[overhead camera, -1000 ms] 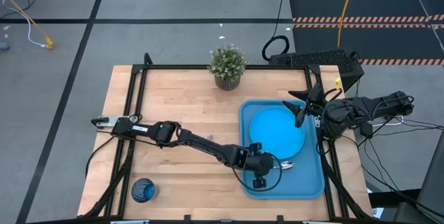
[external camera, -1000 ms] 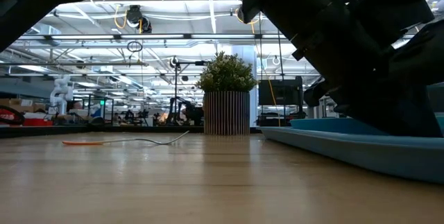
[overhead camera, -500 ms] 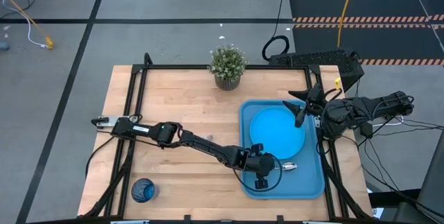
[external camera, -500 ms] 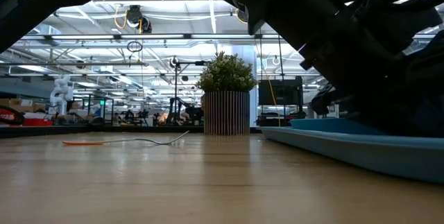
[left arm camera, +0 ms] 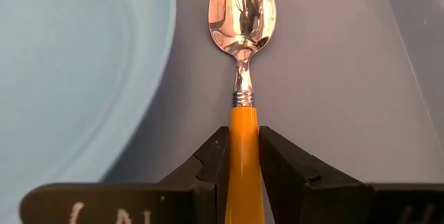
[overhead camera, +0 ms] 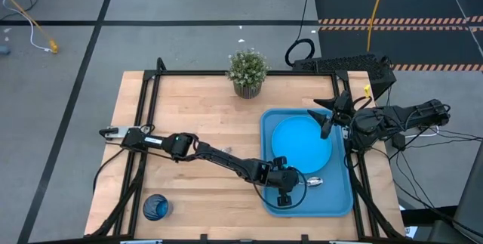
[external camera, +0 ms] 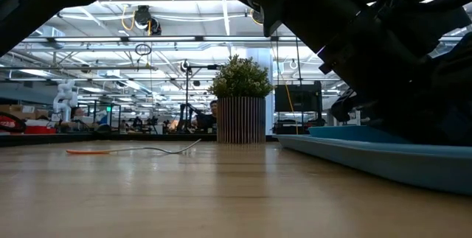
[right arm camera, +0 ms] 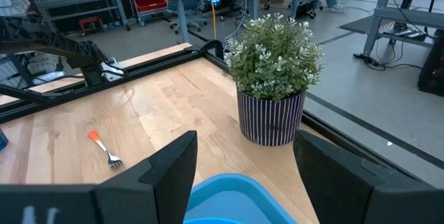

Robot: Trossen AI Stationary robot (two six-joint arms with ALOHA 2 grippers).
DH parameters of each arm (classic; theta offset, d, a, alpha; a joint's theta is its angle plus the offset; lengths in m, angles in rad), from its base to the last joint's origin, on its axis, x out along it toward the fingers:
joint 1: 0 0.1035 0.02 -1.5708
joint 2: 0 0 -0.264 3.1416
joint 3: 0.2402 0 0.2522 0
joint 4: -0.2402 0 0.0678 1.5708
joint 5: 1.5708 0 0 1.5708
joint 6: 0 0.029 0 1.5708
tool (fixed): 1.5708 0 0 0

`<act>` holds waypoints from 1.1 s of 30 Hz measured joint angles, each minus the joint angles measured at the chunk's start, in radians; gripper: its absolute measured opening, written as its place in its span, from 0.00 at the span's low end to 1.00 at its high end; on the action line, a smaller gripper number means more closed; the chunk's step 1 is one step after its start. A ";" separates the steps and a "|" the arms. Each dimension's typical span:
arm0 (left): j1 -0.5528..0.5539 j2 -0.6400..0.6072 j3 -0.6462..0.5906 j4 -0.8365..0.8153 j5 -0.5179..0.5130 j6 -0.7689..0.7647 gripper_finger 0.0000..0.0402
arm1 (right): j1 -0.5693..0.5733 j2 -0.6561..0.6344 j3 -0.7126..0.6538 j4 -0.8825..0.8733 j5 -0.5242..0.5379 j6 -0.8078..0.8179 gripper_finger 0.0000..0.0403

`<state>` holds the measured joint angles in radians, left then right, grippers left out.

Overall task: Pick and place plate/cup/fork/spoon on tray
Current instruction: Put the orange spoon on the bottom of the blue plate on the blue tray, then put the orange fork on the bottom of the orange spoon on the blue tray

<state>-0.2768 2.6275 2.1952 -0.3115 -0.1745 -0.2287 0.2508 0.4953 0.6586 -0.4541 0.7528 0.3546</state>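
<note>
The sky-blue plate (overhead camera: 300, 142) lies flat in the far part of the blue tray (overhead camera: 343, 199). My left gripper (overhead camera: 296, 182) is over the tray's near part, shut on the spoon (left arm camera: 241, 16), whose silver bowl (overhead camera: 314, 180) points toward the table's right, just beside the plate's rim (left arm camera: 139, 99). The dark blue cup (overhead camera: 155, 207) stands on the table at the near left. The fork (right arm camera: 105, 148) lies flat on the wood, also seen in the low view (external camera: 96, 151). My right gripper (overhead camera: 329, 120) is open and empty over the tray's far right rim. My left gripper pinches the spoon's yellow-orange handle (left arm camera: 243, 123) between its two fingers, just behind the silver neck. The fingers come from the table's left and lie along the handle. The bowl faces up, over the tray floor; whether it rests on the floor I cannot tell.
A potted plant (overhead camera: 247, 72) in a striped pot stands at the table's far edge. Black frame rails (overhead camera: 143, 123) run along the table's left, right and far sides. Bare wood lies between the cup and the tray.
My left gripper has shifted slightly over the tray's near part with the spoon, still shut on its handle, and has then kept still.
</note>
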 joint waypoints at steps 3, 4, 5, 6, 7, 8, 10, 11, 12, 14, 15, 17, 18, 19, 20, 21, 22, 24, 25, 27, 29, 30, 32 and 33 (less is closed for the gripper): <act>0.000 -0.001 0.000 0.004 -0.002 0.005 0.19 | 0.000 0.000 0.000 0.000 0.000 0.000 0.57; 0.000 -0.001 0.000 0.007 -0.003 0.008 0.19 | 0.000 0.000 0.000 0.000 0.000 0.000 0.57; 0.000 -0.001 0.000 0.010 -0.003 0.008 0.19 | 0.000 0.000 0.000 0.000 0.000 0.000 0.57; 0.000 -0.001 0.000 0.012 -0.003 0.008 0.19 | 0.000 0.000 0.000 0.000 0.000 0.000 0.57; 0.000 -0.001 0.000 0.013 -0.003 0.008 0.19 | 0.000 0.000 0.000 -0.001 0.000 0.000 0.57; 0.000 -0.001 0.000 0.014 -0.003 0.008 0.19 | 0.000 0.000 0.000 -0.001 -0.002 0.000 0.57; -0.001 -0.001 0.000 0.014 -0.005 0.008 0.19 | 0.000 0.000 0.000 -0.002 -0.004 0.000 0.57; -0.002 -0.001 0.000 0.014 -0.006 0.009 0.20 | 0.000 0.000 0.000 -0.002 -0.004 0.000 0.57; -0.003 -0.001 0.000 0.014 -0.005 0.009 0.22 | 0.000 0.000 0.000 -0.001 -0.004 0.000 0.57; -0.003 -0.002 0.000 0.012 0.002 0.009 0.27 | 0.000 0.000 0.000 -0.002 -0.005 0.000 0.57; -0.003 -0.002 0.000 0.009 0.004 0.006 0.30 | 0.000 0.000 0.000 -0.001 -0.005 0.000 0.57; -0.004 -0.003 0.000 0.002 0.006 -0.004 0.36 | 0.000 0.000 0.000 -0.001 -0.005 0.000 0.57; -0.004 -0.003 0.000 -0.002 0.006 -0.009 0.39 | 0.000 0.000 0.000 -0.001 -0.005 0.000 0.57; -0.004 -0.003 0.000 -0.003 0.006 -0.009 0.41 | 0.000 0.000 0.000 -0.001 -0.005 0.000 0.57; -0.004 -0.003 0.000 -0.003 0.006 -0.010 0.44 | 0.000 0.000 0.000 -0.001 -0.005 0.000 0.57; -0.004 -0.003 0.000 -0.003 0.006 -0.010 0.46 | 0.000 0.000 0.000 -0.001 -0.005 0.000 0.57; -0.004 -0.003 0.000 -0.001 0.006 -0.010 0.47 | 0.000 0.000 0.000 0.000 -0.005 0.000 0.57; -0.004 -0.003 0.000 -0.002 0.006 -0.010 0.50 | 0.000 0.000 0.000 0.000 -0.005 0.000 0.57; -0.004 -0.003 0.000 -0.002 0.006 -0.010 0.50 | 0.000 0.000 0.000 0.000 -0.005 0.000 0.57; -0.004 -0.003 0.000 -0.002 0.007 -0.010 0.51 | 0.000 0.000 0.000 0.000 -0.005 0.000 0.57; -0.004 -0.007 -0.001 -0.005 0.008 -0.009 0.51 | 0.000 0.000 0.000 0.000 -0.006 0.000 0.57; -0.004 -0.010 -0.001 -0.004 0.008 -0.009 0.51 | 0.000 0.000 0.000 -0.001 -0.012 0.000 0.57; -0.004 -0.013 0.004 -0.004 0.008 -0.009 0.51 | 0.000 0.000 0.000 0.000 -0.025 0.000 0.57; -0.004 -0.020 0.008 -0.013 0.008 -0.008 0.51 | 0.000 0.000 0.000 0.000 -0.026 0.000 0.57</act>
<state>-0.2810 2.6080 2.2028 -0.3242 -0.1664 -0.2367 0.2508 0.4953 0.6586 -0.4545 0.7269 0.3546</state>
